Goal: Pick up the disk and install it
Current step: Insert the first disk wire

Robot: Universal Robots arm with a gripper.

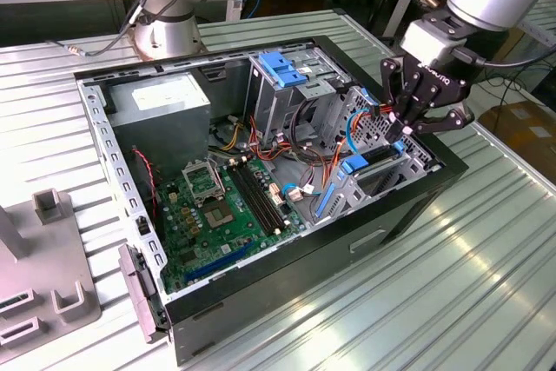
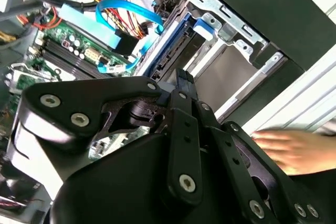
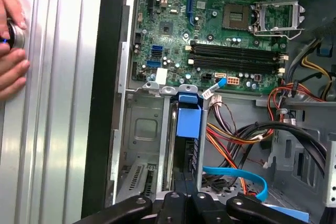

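The disk (image 3: 188, 121) stands on edge in the drive bay of the open computer case (image 1: 408, 206), its blue carrier frame along its edge. In the exterior view the disk (image 1: 380, 156) sits in the bay at the case's right end, and my gripper (image 1: 401, 128) hangs just above it. In both wrist views the black fingers come together at the disk's near edge. The gripper (image 3: 185, 182) looks shut on nothing, its tips against the disk (image 2: 167, 51), whose far end is down in the bay. The second wrist view has the gripper (image 2: 181, 80) right at the bay mouth.
Blue, orange and black cables (image 3: 236, 135) lie beside the bay. The green motherboard (image 1: 221, 206) fills the case floor, with a grey power-supply box (image 1: 161, 97) and a blue-clipped metal cage (image 1: 282, 71) behind. A person's hand (image 3: 10, 51) rests on the ribbed table outside the case wall.
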